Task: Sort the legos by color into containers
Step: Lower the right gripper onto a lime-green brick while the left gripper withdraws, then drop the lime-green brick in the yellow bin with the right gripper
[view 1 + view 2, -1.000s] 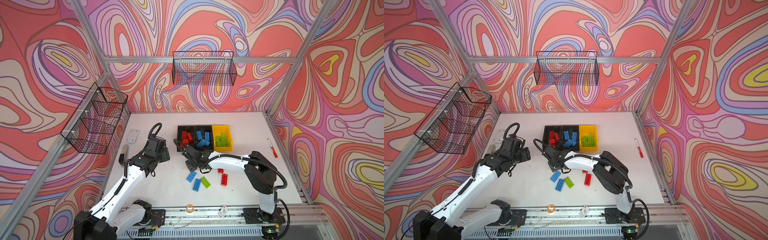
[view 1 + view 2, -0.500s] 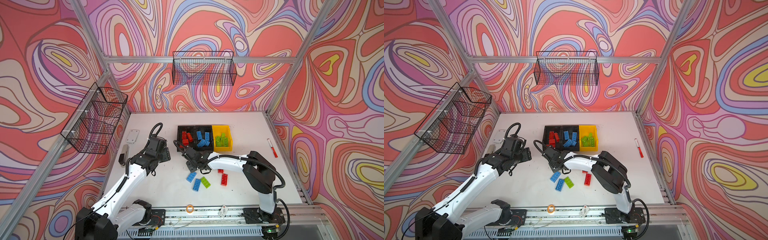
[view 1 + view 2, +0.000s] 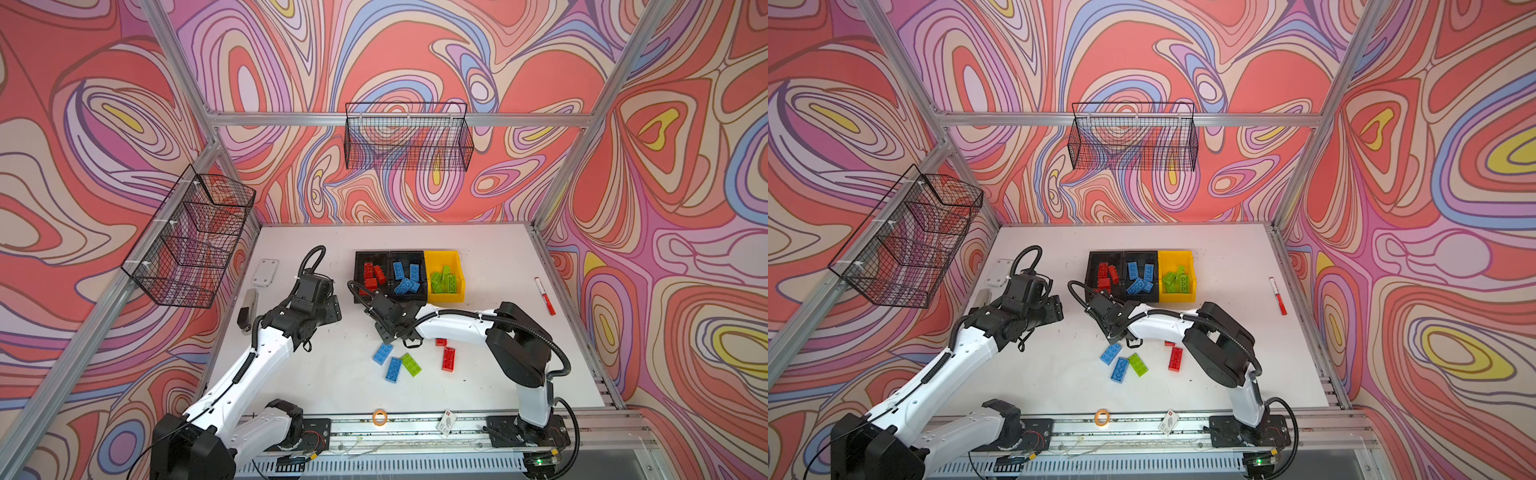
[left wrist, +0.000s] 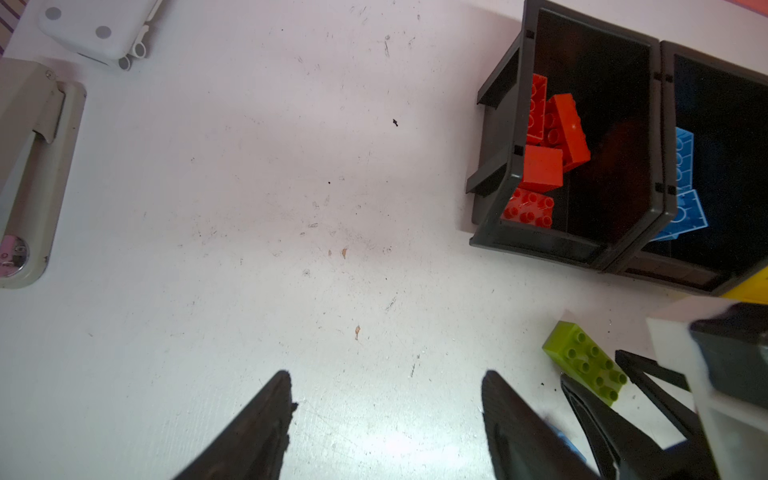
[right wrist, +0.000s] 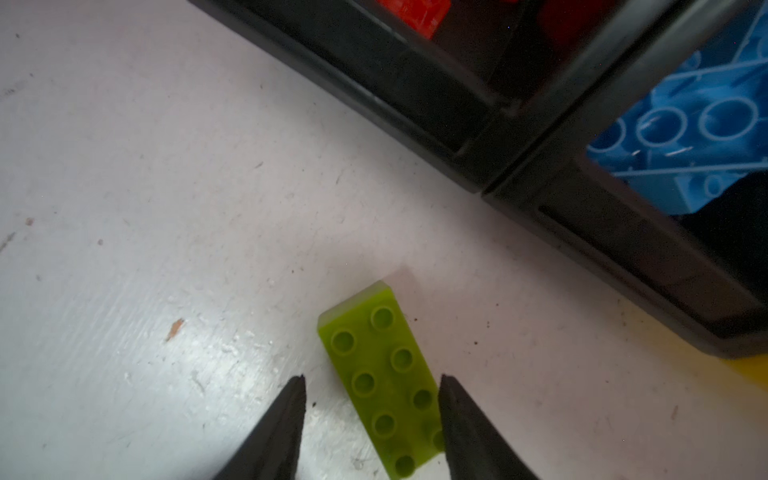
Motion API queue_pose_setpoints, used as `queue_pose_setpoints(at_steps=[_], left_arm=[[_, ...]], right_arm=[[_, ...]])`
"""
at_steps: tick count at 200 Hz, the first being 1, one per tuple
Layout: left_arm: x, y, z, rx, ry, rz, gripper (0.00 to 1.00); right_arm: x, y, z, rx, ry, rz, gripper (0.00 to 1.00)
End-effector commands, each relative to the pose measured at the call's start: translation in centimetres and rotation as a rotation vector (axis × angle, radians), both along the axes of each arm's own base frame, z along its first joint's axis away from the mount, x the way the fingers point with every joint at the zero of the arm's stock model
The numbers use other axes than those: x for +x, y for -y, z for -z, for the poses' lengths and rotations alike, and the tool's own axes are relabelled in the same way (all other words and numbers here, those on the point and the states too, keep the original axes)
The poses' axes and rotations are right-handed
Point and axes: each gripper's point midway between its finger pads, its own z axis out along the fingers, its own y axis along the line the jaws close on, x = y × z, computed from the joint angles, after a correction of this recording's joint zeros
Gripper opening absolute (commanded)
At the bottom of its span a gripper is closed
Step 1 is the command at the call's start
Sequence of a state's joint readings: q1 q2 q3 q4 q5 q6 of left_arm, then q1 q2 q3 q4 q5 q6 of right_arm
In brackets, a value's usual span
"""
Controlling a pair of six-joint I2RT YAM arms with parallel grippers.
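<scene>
My right gripper (image 5: pixel 371 380) stands open over a lime green lego (image 5: pixel 382 374) that lies studs-up on the table, just in front of the black containers. One finger touches the brick's side; the other stands a little off it. In both top views that gripper (image 3: pixel 390 322) (image 3: pixel 1113 320) hides the brick. One black container (image 3: pixel 357 259) holds red legos, another (image 3: pixel 407 253) blue ones, and the yellow container (image 3: pixel 444 297) green ones. Loose on the table lie two blue legos (image 3: pixel 382 354) (image 3: pixel 393 370), a green one (image 3: pixel 410 365) and two red ones (image 3: pixel 448 359) (image 3: pixel 441 342). My left gripper (image 4: pixel 386 374) (image 3: pixel 332 309) is open over bare table.
A red marker (image 3: pixel 544 296) lies at the right. A white plate (image 3: pixel 266 272) and a grey tool (image 3: pixel 248 305) lie at the left edge. A tape ring (image 3: pixel 379 417) and a card (image 3: pixel 446 422) rest on the front rail. Wire baskets (image 3: pixel 407 143) (image 3: pixel 191 237) hang on the walls.
My right gripper has stayed low in front of the black containers and its jaws have closed a little. The left arm has hardly moved.
</scene>
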State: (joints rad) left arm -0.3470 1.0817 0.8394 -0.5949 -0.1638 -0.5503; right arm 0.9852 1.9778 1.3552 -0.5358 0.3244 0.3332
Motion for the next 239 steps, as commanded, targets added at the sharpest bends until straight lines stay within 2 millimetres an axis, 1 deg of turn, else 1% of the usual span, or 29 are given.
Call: queue_pose_setpoints(at_steps=[1,42,89,117,139,165,180,189,200,202,204,208,220,239], left_arm=[[0.0,-0.1,0.1,-0.009,-0.008,-0.011,0.74],[0.1,0.1,0.2,-0.015,-0.021,-0.014,0.74],[0.4,0.3,0.1,-0.012,-0.036,-0.011,0.73],[0.8,0.5,0.2,-0.01,-0.043,-0.007,0.73],[1.2,0.8,0.5,-0.015,-0.051,0.0,0.72],[1.6,1.1,0.8,-0.015,-0.064,0.012,0.71],[1.7,1.1,1.1,0.007,-0.08,0.015,0.71],[1.7,1.2,1.3,0.02,-0.089,0.023,0.71],[1.7,1.3,1.4,0.034,-0.093,0.035,0.71],[1.7,1.4,1.4,0.036,-0.092,0.038,0.71],[1.7,1.5,1.4,0.039,-0.092,0.041,0.71],[1.7,1.5,1.4,0.042,-0.092,0.045,0.71],[1.7,1.9,1.2,0.05,-0.083,0.063,0.71],[1.5,2.9,1.1,0.074,-0.078,0.109,0.71]], right_arm=[[0.0,0.8,-1.2,-0.034,0.036,-0.027,0.58],[0.1,1.3,0.3,-0.07,0.005,-0.068,0.59],[0.4,1.7,2.1,-0.036,-0.052,-0.077,0.59],[-0.1,1.4,2.7,0.002,-0.093,-0.099,0.53],[-0.6,1.3,2.7,0.024,-0.117,-0.114,0.44],[-0.8,1.7,1.4,0.042,-0.104,-0.099,0.34],[-0.8,2.3,0.0,0.056,-0.082,-0.073,0.31],[-0.7,2.9,-1.2,0.068,-0.058,-0.048,0.3],[-0.5,4.0,-2.8,0.087,-0.028,-0.003,0.31],[-0.5,4.3,-2.7,0.085,-0.027,0.007,0.31],[-0.4,4.5,-3.6,0.102,-0.013,0.014,0.31],[-0.3,4.9,-4.5,0.123,0.0,0.033,0.31],[0.1,6.4,-6.2,0.163,0.028,0.084,0.32],[1.8,9.6,-8.8,0.202,0.083,0.172,0.33]])
